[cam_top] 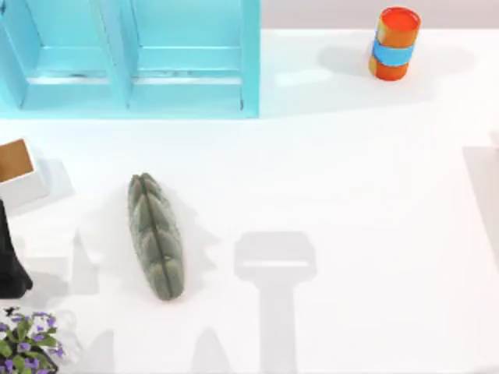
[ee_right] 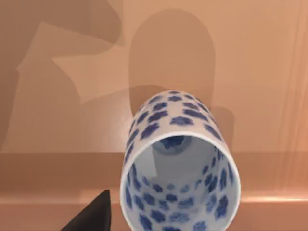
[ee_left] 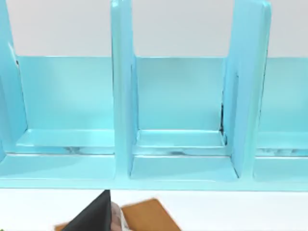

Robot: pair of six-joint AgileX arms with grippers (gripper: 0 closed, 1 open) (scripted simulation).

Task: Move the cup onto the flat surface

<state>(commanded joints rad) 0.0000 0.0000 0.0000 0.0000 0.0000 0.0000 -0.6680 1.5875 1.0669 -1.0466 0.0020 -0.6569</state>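
cup [ee_right: 180, 163] first: in the right wrist view you see a white one with blue flower marks, its round rim turned toward the camera and its blue-spotted inside open to you. it sits against a tan surface [ee_right: 57, 120], and its shadow falls on that surface just beyond it. a pale edge line crosses the tan surface near the rim. you cannot tell whether the cup touches the surface or hangs over it. a dark tip of the right gripper [ee_right: 91, 216] pokes in beside the rim, apart from it; you cannot tell how wide that gripper stands or whether it has hold of the cup.

your left arm [cam_top: 9, 265] shows as a dark shape at the table's left edge in the top view, between a white box with a brown top [cam_top: 19, 175] and a clump of purple flowers [cam_top: 27, 343]. the left gripper [ee_left: 91, 216] faces the turquoise shelf [ee_left: 180, 110], with the box's brown top just beside its dark tip; its opening cannot be told either.

on the white table [cam_top: 374, 195], the shelf fills the far left corner and an orange cylinder with a blue band [cam_top: 394, 43] stands near the far right. a green ridged lump [cam_top: 156, 238] lies left of centre. a broad stretch of tabletop runs from that lump to the right edge.
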